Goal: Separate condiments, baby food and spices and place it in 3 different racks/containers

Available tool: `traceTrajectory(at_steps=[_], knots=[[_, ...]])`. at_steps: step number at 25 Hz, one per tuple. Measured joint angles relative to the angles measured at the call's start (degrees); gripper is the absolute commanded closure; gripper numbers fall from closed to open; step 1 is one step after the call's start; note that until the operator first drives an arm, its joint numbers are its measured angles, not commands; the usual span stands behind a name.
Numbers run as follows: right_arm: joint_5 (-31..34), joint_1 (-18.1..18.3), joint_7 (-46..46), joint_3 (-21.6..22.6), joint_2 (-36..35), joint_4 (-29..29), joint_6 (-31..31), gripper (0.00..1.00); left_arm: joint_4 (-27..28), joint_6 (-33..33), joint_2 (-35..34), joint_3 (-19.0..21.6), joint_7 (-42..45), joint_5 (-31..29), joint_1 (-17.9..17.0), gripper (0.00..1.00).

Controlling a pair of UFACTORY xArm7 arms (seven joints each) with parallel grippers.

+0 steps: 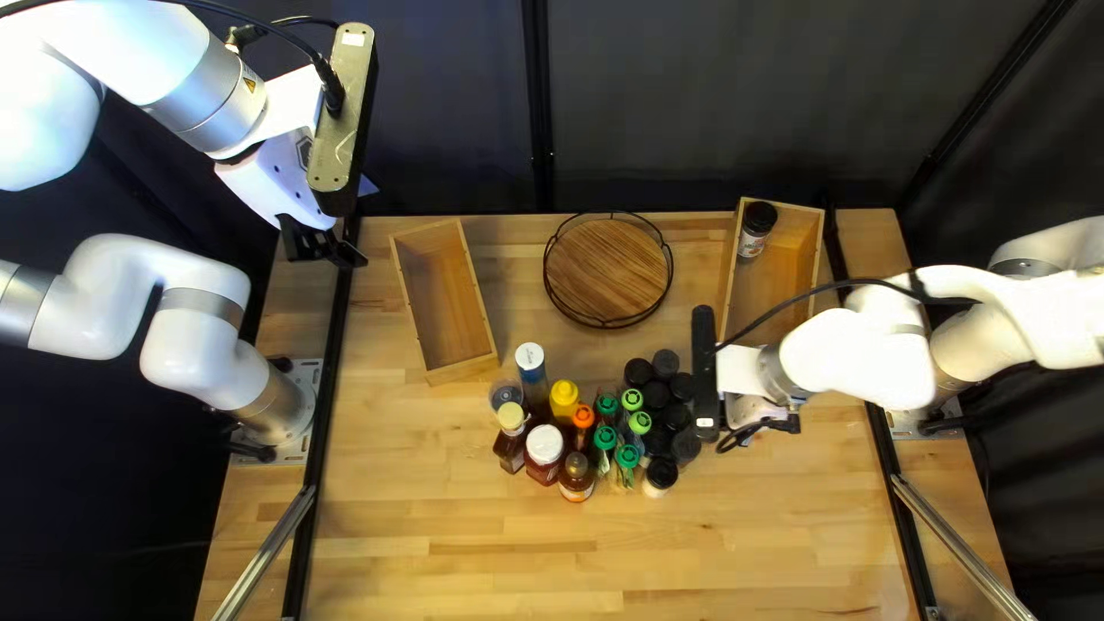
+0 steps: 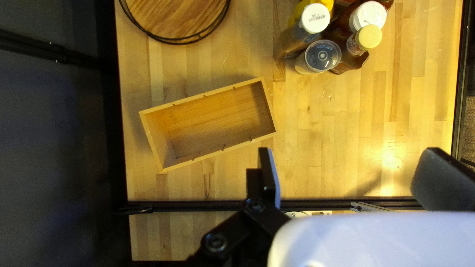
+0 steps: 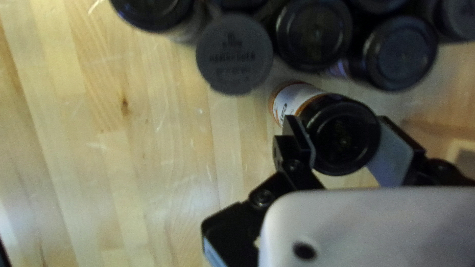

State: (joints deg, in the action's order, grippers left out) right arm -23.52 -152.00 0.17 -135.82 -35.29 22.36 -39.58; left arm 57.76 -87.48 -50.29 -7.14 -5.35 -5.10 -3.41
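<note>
While the right gripper point(image 1: 743, 435) works low at the right edge of the group, its two fingers pinch a jar point(image 3: 341, 133) by its black cap from both sides. Its pale label and orange rim show beneath the cap, and a grey-capped jar point(image 3: 234, 53) and several black-capped jars point(image 3: 314, 34) stand near it. Whether its base touches the table point(image 1: 483, 546), I cannot tell.

The group sits mid-table: condiments on the left – yellow mustard point(image 1: 564, 397), a white-capped jar point(image 1: 544, 444), a yellow-capped bottle point(image 1: 511, 430) and others – then green-capped bottles point(image 1: 627, 457), then the dark caps on the right.

Three containers lie beyond, toward the curtain point(image 1: 736, 92). At the right, the right crate point(image 1: 794, 270) holds one black-capped spice jar point(image 1: 754, 229) near its far end; between the crates lies the round tray point(image 1: 608, 270) with its wire rim; at the left, the left crate point(image 1: 449, 301) lies slightly askew.

Up beside the left crate hangs the left gripper point(image 1: 331, 247) – its fingers spread wide, with nothing between them.
</note>
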Motion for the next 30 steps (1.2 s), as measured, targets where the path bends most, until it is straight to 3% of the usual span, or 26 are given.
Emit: traceTrajectory(at_steps=[6,11,20,30], knots=[[2.1,-2.7,-5.2,-11.6,-14.1,-0.2,-14.6,1.00,0.0,0.0,0.0,0.0,0.0,0.0,0.0,0.00],[6.1,-0.6,-10.5,-19.6,-20.0,-1.4,-19.4,1.00,0.0,0.0,0.0,0.0,0.0,0.0,0.0,0.00],[9.7,5.4,-16.4,-25.0,-16.8,-6.9,-11.6,1.00,0.0,0.0,0.0,0.0,0.0,0.0,0.0,0.00],[9.3,7.9,-17.2,-24.7,-6.9,-9.8,-0.3,1.00,0.0,0.0,0.0,0.0,0.0,0.0,0.0,0.00]])
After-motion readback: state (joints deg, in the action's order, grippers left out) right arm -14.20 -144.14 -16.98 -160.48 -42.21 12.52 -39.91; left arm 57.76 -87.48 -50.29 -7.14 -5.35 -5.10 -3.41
